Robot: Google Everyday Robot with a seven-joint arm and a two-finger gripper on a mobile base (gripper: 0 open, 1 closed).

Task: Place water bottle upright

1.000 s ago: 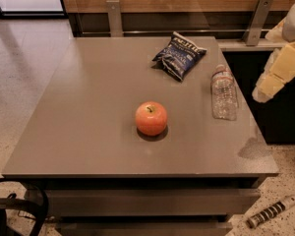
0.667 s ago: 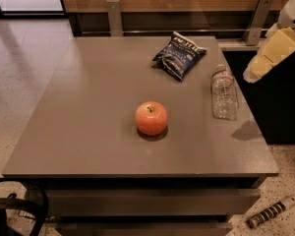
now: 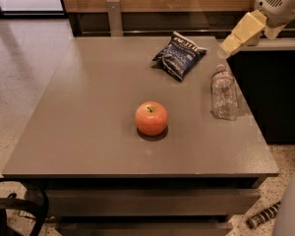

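Note:
The water bottle is a small clear ribbed bottle with a white cap. It sits near the right edge of the grey table and lies on its side with its cap pointing to the back. My gripper is a tan piece on a white arm at the upper right. It hangs above and just behind the bottle's cap, apart from it, and holds nothing.
A red apple sits mid-table, left of the bottle. A dark blue chip bag lies at the back. A dark counter stands right of the table. A black chair part is at the lower left.
My gripper has moved up and to the left in the view, from right of the bottle to above and behind its cap. The bottle, apple and bag have not moved.

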